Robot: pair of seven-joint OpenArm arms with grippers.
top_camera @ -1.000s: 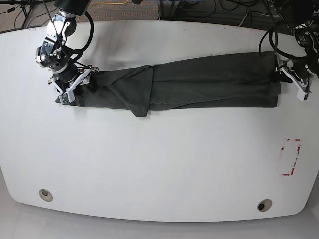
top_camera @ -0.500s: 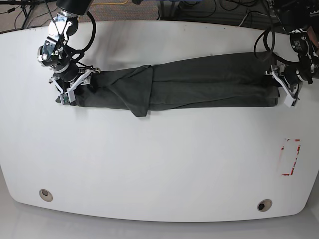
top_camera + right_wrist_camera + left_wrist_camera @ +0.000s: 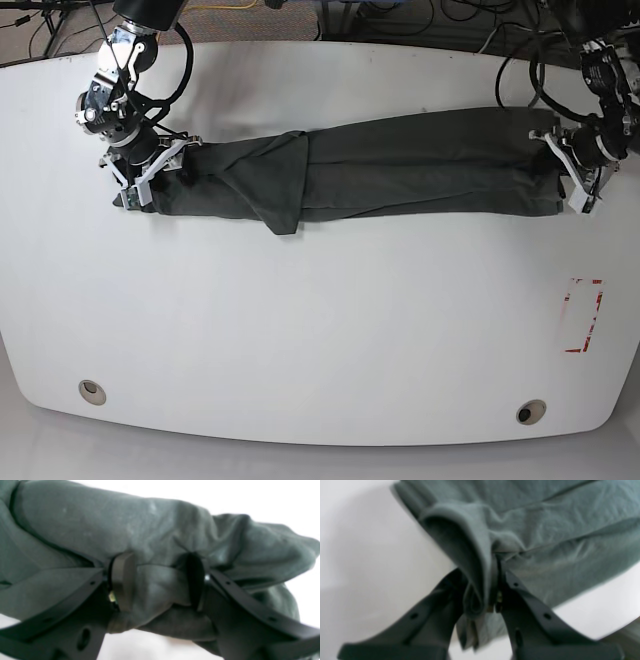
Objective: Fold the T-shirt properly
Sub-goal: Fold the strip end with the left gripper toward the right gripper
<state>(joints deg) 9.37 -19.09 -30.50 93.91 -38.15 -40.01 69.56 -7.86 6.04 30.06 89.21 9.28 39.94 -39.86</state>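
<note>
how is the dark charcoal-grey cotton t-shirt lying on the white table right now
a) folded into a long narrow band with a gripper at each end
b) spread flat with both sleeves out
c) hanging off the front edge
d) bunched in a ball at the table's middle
a: the dark charcoal-grey cotton T-shirt stretches as a long narrow band across the white table, with the left gripper at one end and the right gripper at the other.
</note>
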